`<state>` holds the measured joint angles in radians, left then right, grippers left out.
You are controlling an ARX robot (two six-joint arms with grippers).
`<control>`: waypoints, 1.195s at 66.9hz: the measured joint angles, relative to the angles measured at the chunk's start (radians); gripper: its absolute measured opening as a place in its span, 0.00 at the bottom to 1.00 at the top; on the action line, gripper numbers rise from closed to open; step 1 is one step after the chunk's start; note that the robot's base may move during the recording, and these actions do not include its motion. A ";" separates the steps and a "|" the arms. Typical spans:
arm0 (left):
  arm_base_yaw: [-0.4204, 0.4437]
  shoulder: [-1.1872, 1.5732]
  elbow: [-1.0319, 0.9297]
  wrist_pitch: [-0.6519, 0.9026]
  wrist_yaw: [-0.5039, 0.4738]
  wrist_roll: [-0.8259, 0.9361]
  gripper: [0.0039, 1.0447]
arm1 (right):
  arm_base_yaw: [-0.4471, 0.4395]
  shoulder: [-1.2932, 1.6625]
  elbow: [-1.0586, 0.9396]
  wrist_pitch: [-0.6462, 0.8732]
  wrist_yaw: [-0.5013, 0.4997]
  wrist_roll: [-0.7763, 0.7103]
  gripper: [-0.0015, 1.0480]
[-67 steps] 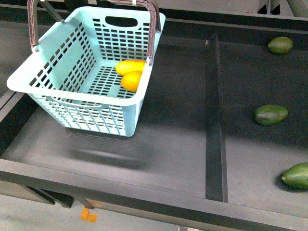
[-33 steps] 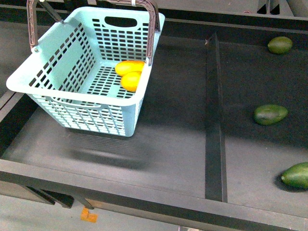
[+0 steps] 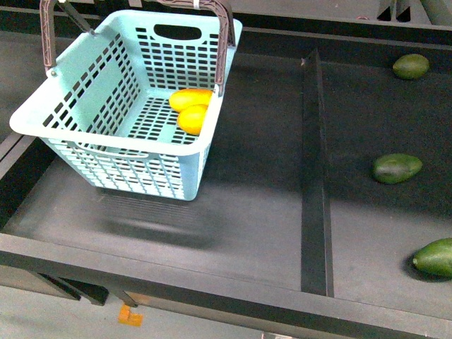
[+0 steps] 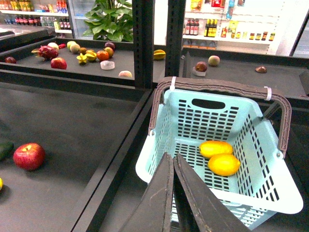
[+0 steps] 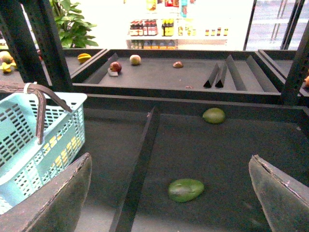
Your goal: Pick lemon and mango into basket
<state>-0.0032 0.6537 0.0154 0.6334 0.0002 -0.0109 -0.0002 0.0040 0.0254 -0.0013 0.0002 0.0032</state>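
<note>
Sitting in basket (image 3: 78, 134): lemon (image 3: 192, 119) w/ mango (image 3: 191, 98); avocados (image 3: 397, 168) beyond divider (image 3: 313, 176); left gripper (image 4: 172, 166) together, right gripper (image 5: 169, 193) apart.

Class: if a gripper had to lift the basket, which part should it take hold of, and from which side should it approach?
Probably the brown handles, from above: they stand raised over the basket, meeting in one bar across the top, clear of the mango and lemon inside.

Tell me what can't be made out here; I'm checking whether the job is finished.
- Front view: neither arm shows.
- Front view: the basket's handle tops are cut off by the upper edge.
- Right wrist view: the lemon and mango are only yellow patches behind the basket's slotted wall.
- Left wrist view: distant shelf fruit too small to name.
</note>
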 joint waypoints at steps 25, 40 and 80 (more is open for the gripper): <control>0.000 -0.282 0.000 -0.263 0.000 0.000 0.03 | 0.000 0.000 0.000 0.000 0.000 0.000 0.92; 0.000 -0.392 0.000 -0.372 0.000 0.000 0.03 | 0.000 0.000 0.000 0.000 0.000 0.000 0.92; 0.000 -0.647 0.000 -0.631 0.000 0.000 0.03 | 0.000 0.000 0.000 0.000 0.000 0.000 0.92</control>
<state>-0.0032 0.0063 0.0151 0.0021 -0.0002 -0.0109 -0.0002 0.0040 0.0254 -0.0013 0.0002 0.0029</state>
